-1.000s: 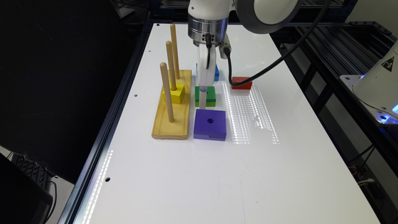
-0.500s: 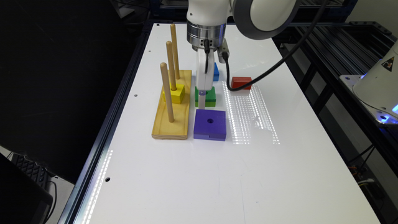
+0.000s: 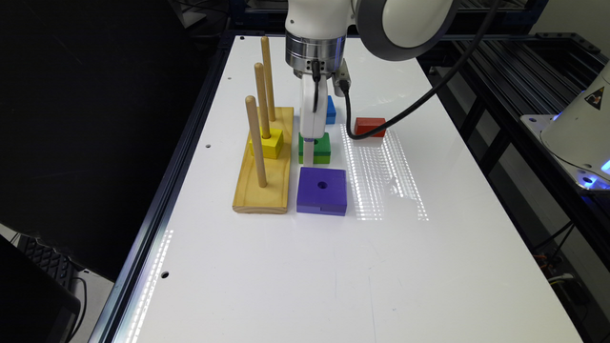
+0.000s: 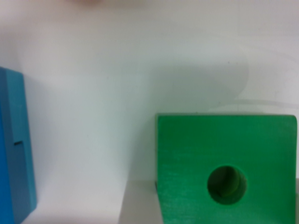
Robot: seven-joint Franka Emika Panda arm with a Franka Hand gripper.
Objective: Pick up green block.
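Over the last second the wrist has been brought down slightly, and the gripper (image 3: 310,157) is now set low over the green block (image 3: 325,144), with its white body overlapping the block's side toward the exterior view's left. The green block has not been shifted: it is seen flat on the white table (image 3: 381,267), between the purple block (image 3: 321,191) in front and the blue block (image 3: 330,110) behind, just beside the wooden peg base (image 3: 262,190). The red block (image 3: 370,126) lies apart toward the exterior view's right. In the wrist view the green block (image 4: 196,154) is seen close up, off-centre, its hole visible, with the blue block (image 4: 14,144) at the frame edge. Whether the gripper is spread or closed cannot be told from either view. No lift is seen yet, so the descent is judged nearly finished, with grasp and raise still to be done.
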